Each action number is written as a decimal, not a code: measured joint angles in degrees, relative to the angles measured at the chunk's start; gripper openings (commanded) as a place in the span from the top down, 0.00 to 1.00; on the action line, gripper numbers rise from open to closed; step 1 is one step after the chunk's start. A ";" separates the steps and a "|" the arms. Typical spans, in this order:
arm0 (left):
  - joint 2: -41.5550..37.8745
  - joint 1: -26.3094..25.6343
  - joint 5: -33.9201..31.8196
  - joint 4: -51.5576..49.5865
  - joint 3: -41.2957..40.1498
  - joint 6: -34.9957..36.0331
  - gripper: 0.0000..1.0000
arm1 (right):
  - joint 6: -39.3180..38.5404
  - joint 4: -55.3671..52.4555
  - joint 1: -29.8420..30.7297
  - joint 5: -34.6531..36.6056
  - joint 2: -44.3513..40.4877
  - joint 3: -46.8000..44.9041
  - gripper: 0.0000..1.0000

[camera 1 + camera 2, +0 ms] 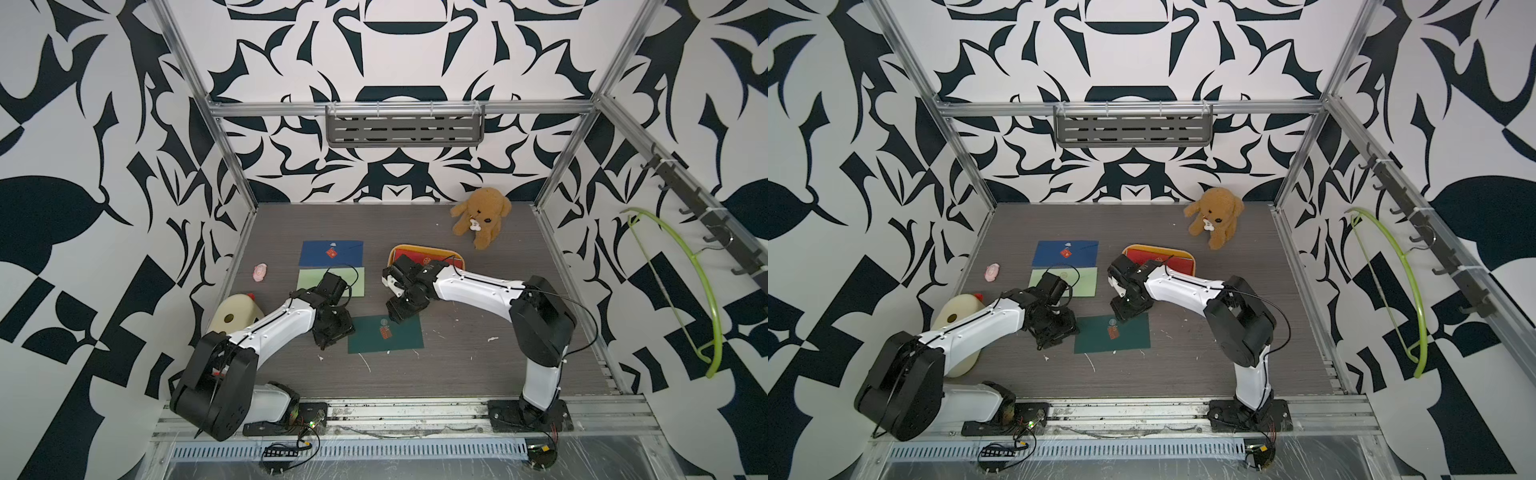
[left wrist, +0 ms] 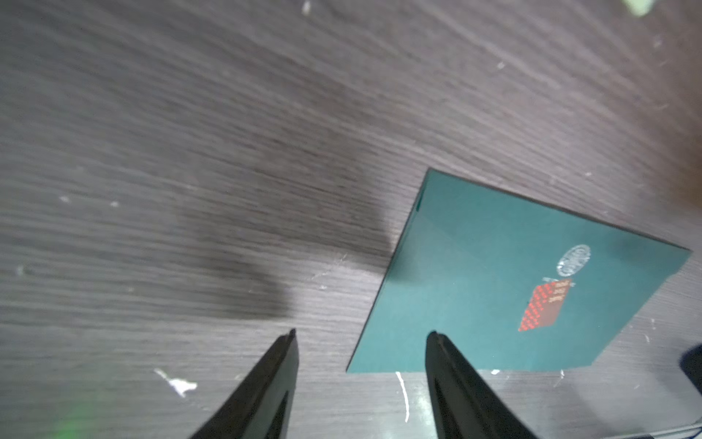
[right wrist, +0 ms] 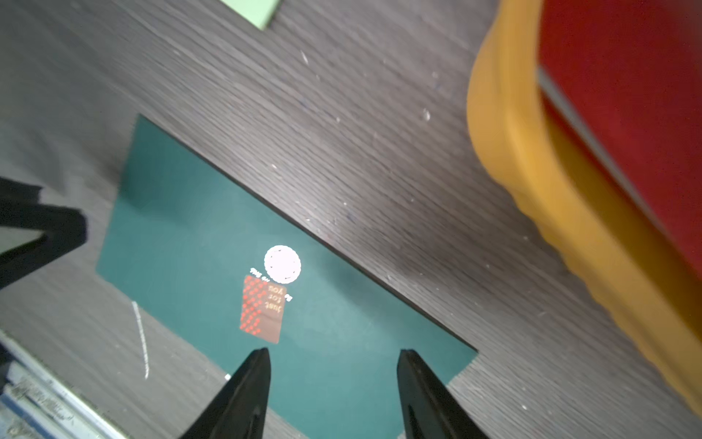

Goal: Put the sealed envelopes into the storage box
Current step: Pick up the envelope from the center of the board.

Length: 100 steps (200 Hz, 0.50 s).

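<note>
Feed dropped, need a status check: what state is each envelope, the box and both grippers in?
Dark green paper envelope: flat on table, sticker-sealed.
Navy paper envelope: flat on table.
Light green paper envelope: flat on table, partly hidden.
Mustard-yellow plastic storage box: holds a red envelope.
Left gripper: open, empty.
Right gripper: open, empty.

Nearest me, the dark green envelope (image 1: 385, 334) lies flat on the table (image 1: 457, 365). A round white seal (image 3: 282, 264) and a red-brown tag sticker (image 3: 262, 309) sit near its middle. Farther out, the light green envelope (image 1: 307, 282) lies flat. The navy envelope (image 1: 316, 255) lies just behind it, long edges almost touching, and carries a small red sticker (image 1: 331, 252). To their right stands the box (image 1: 392, 254), shallow, mustard-yellow, with rounded corners. A red envelope (image 1: 417, 254) lies in it, and I cannot see what is beneath.
</note>
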 measured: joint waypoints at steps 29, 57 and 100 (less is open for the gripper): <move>1.29 -1.09 0.50 0.83 0.02 1.33 0.39 | 7.45 1.99 0.11 0.83 -1.18 -3.28 0.02; 3.13 -1.25 1.31 1.36 0.39 3.54 0.39 | 15.39 3.76 0.59 2.36 -7.56 -10.47 0.01; 5.38 -1.25 3.72 3.08 1.77 7.26 0.39 | 21.03 6.56 0.76 3.41 -9.40 -14.82 0.01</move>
